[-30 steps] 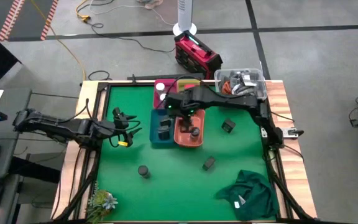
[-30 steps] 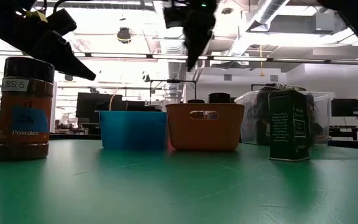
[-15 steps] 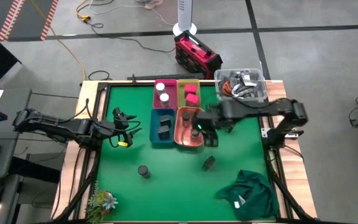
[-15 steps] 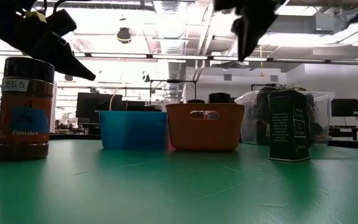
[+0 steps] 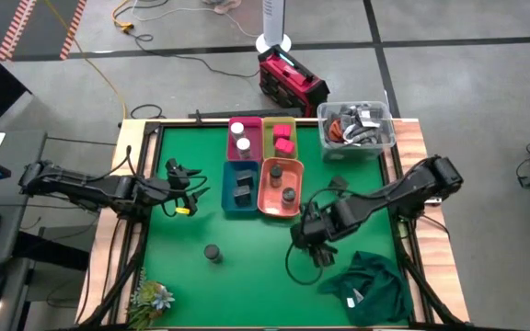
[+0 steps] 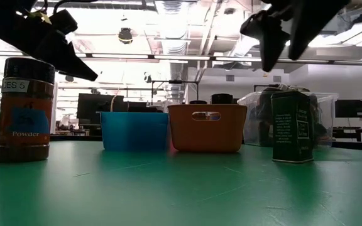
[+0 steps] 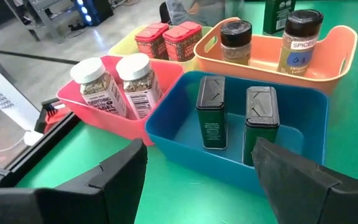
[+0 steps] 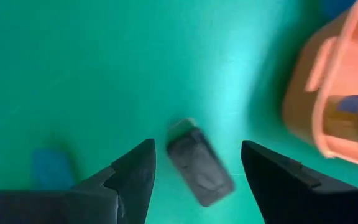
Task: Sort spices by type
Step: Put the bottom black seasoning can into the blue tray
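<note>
My right gripper (image 8: 197,146) hangs open above a dark grey tin (image 8: 201,167) that stands upright on the green mat. In the high view this gripper (image 5: 309,237) covers that tin. In the low view the tin (image 6: 291,127) stands below the gripper (image 6: 276,37). A second tin (image 5: 338,184) and a dark round jar (image 5: 213,252) stand loose on the mat. My left gripper (image 7: 199,146) waits open near the table's left edge, facing the bins. The blue bin (image 7: 173,127) holds two tins, the pink bin (image 7: 79,102) white-capped jars, the yellow bin (image 7: 129,45) red-lidded spice containers, and the orange bin (image 7: 337,59) round jars.
A clear box of cables (image 5: 357,124) sits at the far right corner. A crumpled green cloth (image 5: 366,285) lies at the near right corner, close to my right arm. A small plant (image 5: 150,299) stands at the near left corner. Bare mat spreads between the round jar and the cloth.
My right gripper has swung from over the bins toward the table's near edge and a little to the right, and now hangs over the loose tin. My left arm has kept still.
</note>
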### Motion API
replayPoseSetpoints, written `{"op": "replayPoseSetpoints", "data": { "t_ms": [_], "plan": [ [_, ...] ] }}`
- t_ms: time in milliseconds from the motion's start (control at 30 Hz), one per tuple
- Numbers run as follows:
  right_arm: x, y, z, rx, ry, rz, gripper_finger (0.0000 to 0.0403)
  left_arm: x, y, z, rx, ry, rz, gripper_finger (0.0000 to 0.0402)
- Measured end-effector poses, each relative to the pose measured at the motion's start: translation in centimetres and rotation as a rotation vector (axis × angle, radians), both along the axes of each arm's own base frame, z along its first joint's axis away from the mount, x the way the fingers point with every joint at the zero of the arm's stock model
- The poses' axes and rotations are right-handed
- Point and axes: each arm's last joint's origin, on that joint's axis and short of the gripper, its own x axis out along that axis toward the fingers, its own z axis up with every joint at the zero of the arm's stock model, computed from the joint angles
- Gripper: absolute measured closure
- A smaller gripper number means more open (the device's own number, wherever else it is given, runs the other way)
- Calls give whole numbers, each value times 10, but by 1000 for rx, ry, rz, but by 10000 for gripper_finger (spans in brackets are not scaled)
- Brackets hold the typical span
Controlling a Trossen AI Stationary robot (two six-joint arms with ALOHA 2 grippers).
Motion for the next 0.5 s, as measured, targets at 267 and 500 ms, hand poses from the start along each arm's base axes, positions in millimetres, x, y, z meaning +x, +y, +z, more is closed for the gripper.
{"op": "replayPoseSetpoints", "data": {
  "t_ms": [267,500],
  "plan": [
    [-5,11,-12,-58,86,113,137,0,0,0,-35,-19,15,120],
    [4,9,-41,-197,167,215,137,-1,0,-3,-48,1,23,120]
  ]
}}
